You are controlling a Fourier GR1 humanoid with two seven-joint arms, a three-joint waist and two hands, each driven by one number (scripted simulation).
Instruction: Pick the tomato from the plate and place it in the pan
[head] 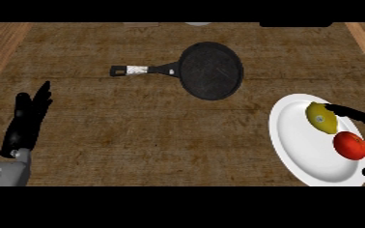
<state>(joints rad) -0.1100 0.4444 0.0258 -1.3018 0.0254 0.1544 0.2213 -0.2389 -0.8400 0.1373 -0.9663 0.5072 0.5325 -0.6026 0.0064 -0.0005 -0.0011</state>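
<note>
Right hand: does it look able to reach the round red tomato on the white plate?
Probably yes. The right hand shows over the white plate, and the round red tomato lies uncovered just nearer the robot. Only the yellow oval fruit crowds it.

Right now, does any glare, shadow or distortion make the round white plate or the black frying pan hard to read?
Head view: the round white plate looks stretched taller than wide, is cut by the right edge, and shades grey along its lower rim; the black frying pan shows a faint sheen, no glare; the red tomato and the yellow fruit stand out clearly against the plate.
</note>
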